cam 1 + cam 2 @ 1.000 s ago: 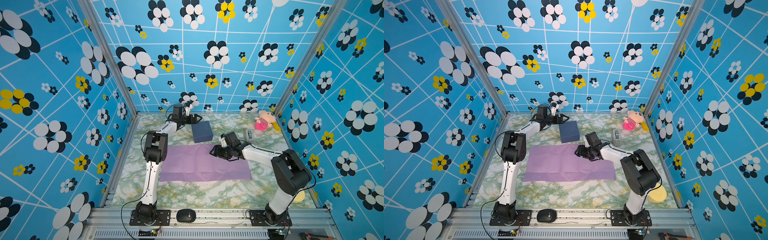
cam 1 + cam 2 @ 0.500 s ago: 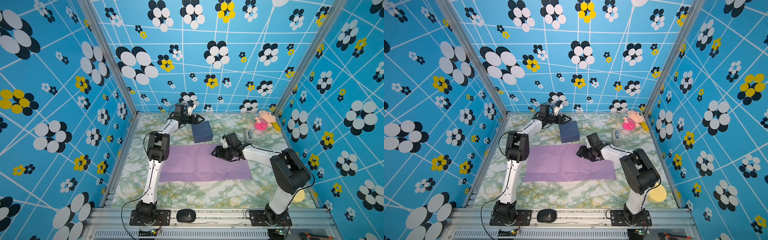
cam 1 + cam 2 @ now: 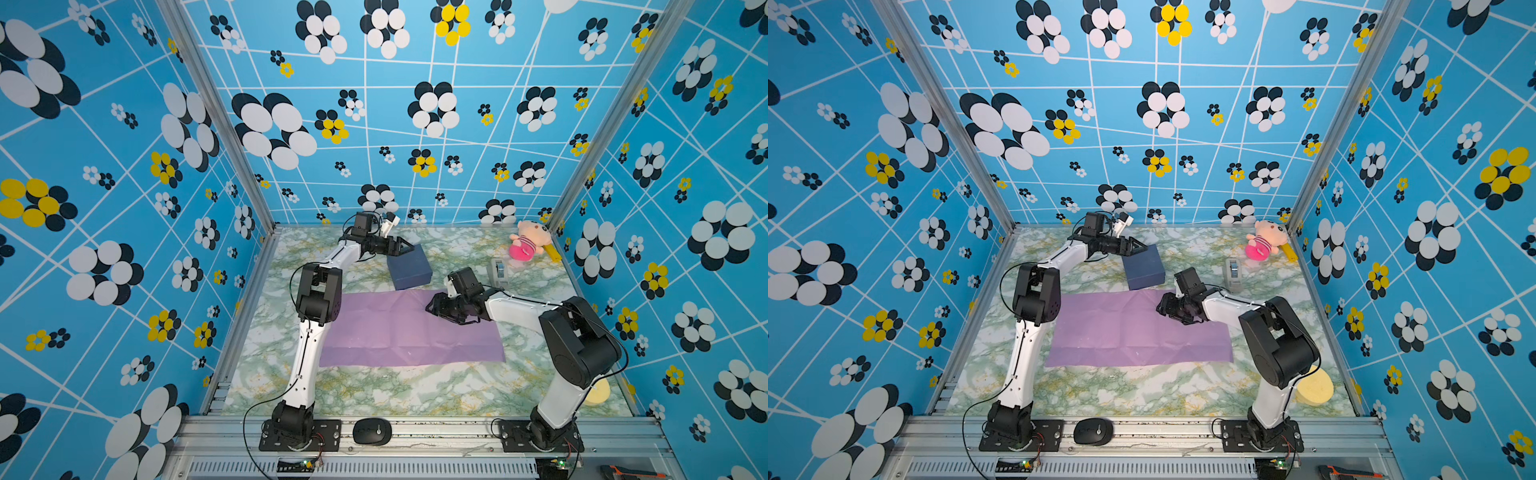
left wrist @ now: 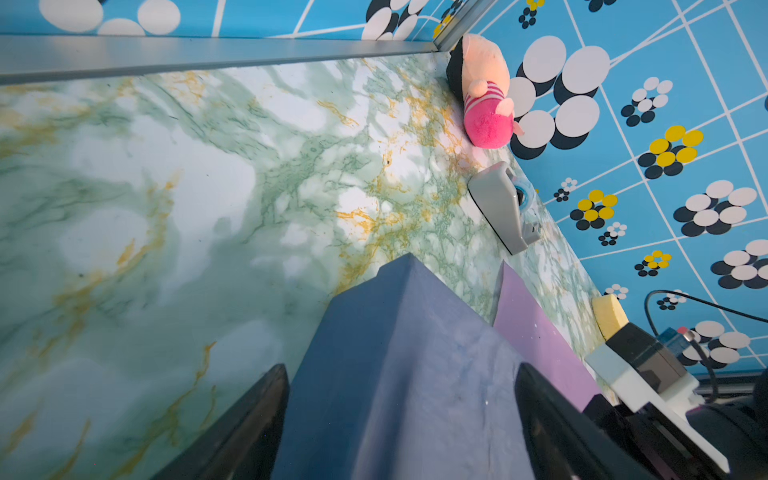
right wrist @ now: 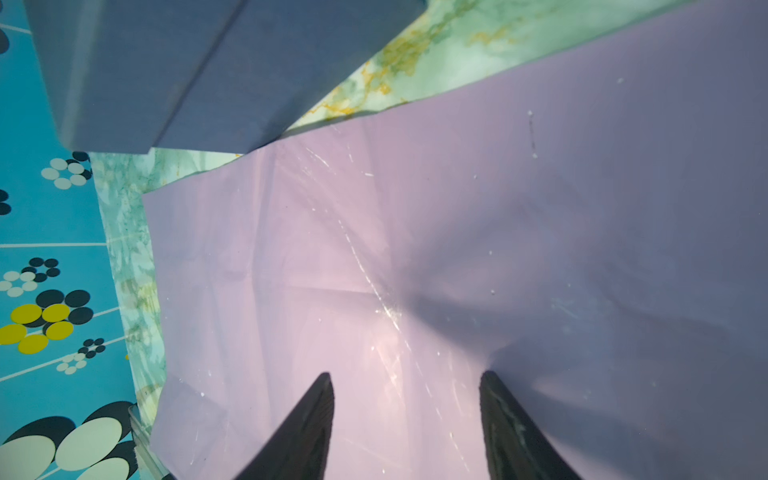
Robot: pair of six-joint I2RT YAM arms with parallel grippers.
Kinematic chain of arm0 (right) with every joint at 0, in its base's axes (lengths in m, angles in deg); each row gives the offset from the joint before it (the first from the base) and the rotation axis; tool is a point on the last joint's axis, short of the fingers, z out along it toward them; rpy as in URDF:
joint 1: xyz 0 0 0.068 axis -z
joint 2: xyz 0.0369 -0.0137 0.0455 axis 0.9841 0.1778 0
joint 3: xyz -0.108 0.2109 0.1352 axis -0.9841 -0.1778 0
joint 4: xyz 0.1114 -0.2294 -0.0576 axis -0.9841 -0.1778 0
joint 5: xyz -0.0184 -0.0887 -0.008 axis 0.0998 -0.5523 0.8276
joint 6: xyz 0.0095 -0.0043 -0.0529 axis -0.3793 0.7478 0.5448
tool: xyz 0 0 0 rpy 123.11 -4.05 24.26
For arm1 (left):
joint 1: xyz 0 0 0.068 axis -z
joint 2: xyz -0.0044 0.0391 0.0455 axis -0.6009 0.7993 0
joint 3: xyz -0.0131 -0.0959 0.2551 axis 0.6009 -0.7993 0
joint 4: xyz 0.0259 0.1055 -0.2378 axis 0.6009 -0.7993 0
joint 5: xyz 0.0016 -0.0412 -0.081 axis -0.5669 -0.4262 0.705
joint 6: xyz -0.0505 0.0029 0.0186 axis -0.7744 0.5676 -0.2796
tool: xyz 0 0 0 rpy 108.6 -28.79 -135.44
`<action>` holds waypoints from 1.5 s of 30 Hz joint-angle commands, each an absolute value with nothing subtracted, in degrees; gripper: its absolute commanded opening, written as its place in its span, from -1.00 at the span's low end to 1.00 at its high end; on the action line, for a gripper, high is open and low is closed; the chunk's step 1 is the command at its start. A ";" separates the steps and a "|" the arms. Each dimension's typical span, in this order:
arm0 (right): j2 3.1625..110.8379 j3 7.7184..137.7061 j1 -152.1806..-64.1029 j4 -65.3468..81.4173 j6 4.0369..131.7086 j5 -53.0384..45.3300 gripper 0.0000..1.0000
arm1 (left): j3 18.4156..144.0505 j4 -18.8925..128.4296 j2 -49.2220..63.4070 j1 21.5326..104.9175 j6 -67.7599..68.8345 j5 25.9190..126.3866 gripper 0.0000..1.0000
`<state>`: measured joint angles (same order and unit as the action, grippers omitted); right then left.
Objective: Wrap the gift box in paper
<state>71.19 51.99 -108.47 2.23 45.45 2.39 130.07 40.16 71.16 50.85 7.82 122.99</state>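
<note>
Navy blue and matte, the gift box sits on the marbled green tabletop towards the back wall. Its nearer edge meets the far edge of the paper; I cannot tell whether it overlaps it. The paper lies spread flat across the middle of the tabletop, lilac face up and crossed by fold creases, and is far wider than the box.

The left gripper reaches in from the back left to the box's far end. In the left wrist view its two dark fingers flank the box, one close against each side. I cannot tell whether they are already pressing on it.

The right gripper hangs low over the paper's far right part, near the box and apart from it. In the right wrist view the right gripper is released, fingers spread with only the paper between them. The tips look to be at the sheet's surface, where soft wrinkles fan out.

To the right of the box, a grey tape dispenser stands on the tabletop. Beyond it a pink plush toy lies in the back right corner. A pale yellow sponge shows at the front right, partly behind the right arm.
</note>
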 commanded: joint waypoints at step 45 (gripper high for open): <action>104.44 117.02 -101.82 -25.14 72.18 6.71 0.96 | 58.79 71.36 30.76 62.09 -26.40 91.18 -0.74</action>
<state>101.71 113.50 -102.00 -21.24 71.31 3.87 57.42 67.91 28.69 62.76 -24.61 92.65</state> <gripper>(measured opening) 0.981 0.137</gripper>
